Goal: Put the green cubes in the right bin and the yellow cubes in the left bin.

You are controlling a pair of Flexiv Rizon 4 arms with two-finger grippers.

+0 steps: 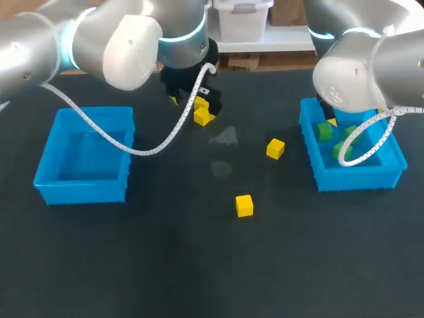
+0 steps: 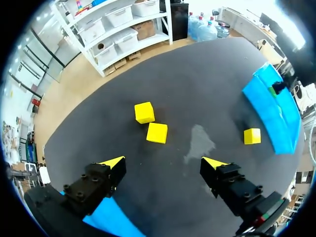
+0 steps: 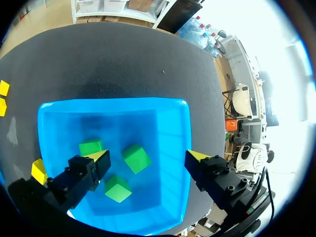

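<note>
Two yellow cubes (image 1: 202, 116) (image 1: 201, 103) lie side by side at the back of the table, just ahead of my open left gripper (image 2: 163, 165), which hangs over them with nothing between its fingers. A third yellow cube (image 1: 275, 148) sits left of the right bin (image 1: 351, 177), and another (image 1: 244, 205) lies mid-table. The left bin (image 1: 79, 182) holds nothing. My right gripper (image 3: 148, 157) hovers open above the right bin (image 3: 168, 123), where three green cubes (image 3: 137, 158) (image 3: 91, 147) (image 3: 118, 188) rest on the floor.
A dull smudge (image 1: 225, 137) marks the dark tabletop between the paired cubes and the third one. White cables loop from both arms, the left one (image 1: 132, 142) hanging over the left bin's back corner. A corner of the left bin (image 2: 111, 219) shows under my left gripper.
</note>
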